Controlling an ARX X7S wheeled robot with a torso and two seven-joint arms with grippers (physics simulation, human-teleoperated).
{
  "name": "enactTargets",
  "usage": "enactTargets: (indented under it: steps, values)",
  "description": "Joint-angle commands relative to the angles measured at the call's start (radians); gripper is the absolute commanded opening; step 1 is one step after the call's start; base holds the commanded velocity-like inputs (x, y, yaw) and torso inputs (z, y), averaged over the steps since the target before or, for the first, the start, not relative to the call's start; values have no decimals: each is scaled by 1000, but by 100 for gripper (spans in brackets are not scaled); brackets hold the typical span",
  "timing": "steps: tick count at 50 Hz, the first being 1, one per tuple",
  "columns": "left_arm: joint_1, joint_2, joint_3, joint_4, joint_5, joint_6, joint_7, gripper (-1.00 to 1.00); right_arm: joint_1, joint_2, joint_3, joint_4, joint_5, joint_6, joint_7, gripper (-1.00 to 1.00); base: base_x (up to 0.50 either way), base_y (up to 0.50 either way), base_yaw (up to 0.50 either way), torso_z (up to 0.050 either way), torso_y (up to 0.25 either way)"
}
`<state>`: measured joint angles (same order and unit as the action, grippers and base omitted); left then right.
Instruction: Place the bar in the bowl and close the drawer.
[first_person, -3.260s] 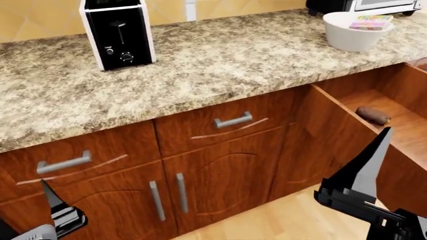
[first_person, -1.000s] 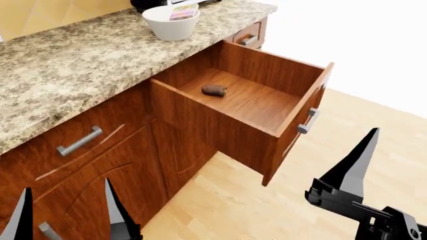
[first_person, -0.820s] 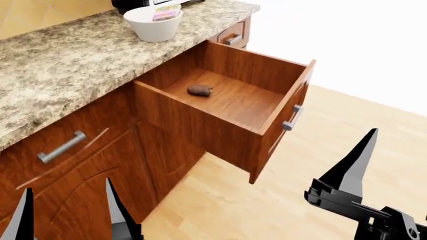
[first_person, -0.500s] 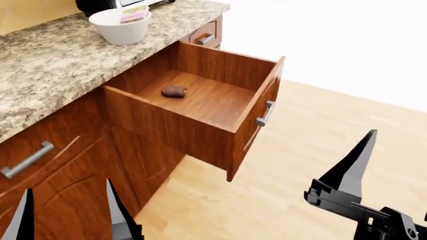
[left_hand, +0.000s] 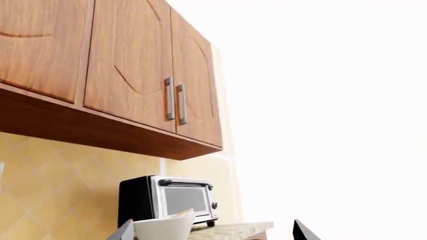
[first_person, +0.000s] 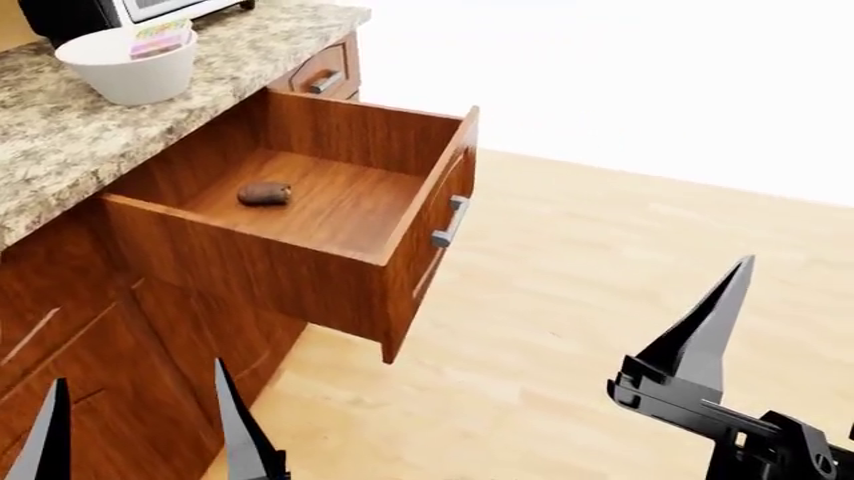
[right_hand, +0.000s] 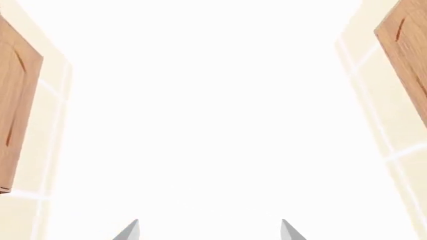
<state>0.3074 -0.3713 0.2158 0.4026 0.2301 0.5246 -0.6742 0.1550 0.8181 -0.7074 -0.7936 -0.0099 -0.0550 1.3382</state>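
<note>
The drawer (first_person: 254, 265) stands pulled far out from under the counter, its grey bar handle (first_person: 451, 221) facing the floor side. The small dark-brown bar (first_person: 264, 193) lies on the drawer's wooden bottom, near the back left. Up on the granite counter (first_person: 54, 150) sits the white bowl (first_person: 127, 70), seen also in the left wrist view as the bowl (left_hand: 163, 227); a pale coloured packet (first_person: 160, 38) pokes out of it. My left gripper (first_person: 136, 400) is open, low in front of the cabinet. My right gripper (first_person: 707, 340) is open over the floor, well apart from the drawer.
A black toaster oven (left_hand: 170, 200) stands behind the bowl under reddish wall cabinets (left_hand: 133, 75). A shut small drawer (first_person: 320, 75) lies beyond the open one. Light wood floor (first_person: 601, 250) spreads to the right. The right wrist view shows mostly bright white wall.
The head view has swung right along the counter: drawer, bar and bowl have slid left in view. Both grippers keep their place in view, still open and empty.
</note>
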Motion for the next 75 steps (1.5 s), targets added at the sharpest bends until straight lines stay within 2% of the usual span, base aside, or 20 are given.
enactTargets:
  steps: [1,57,65,69,75]
  values:
    - [-2,-2,4,1,1,-3,-2,100,-6,-4,8,-3,0,3,-3,100,0,0,-500,0,0]
    - [21,-14,15,21,19,-2,-22,100,-25,-33,34,11,0,-9,-28,100,0,0,-500,0,0]
    - [24,-13,19,29,29,-2,-24,100,-34,-31,41,40,9,-52,-27,100,-138,5,0,0,0]
    - [62,22,38,66,108,12,-48,100,-26,-37,35,85,-2,-113,-39,100,0,0,0,0,0]
    - [237,145,137,218,432,96,-105,100,-25,-15,42,13,-81,-106,-48,100,0,0,0,0,0]
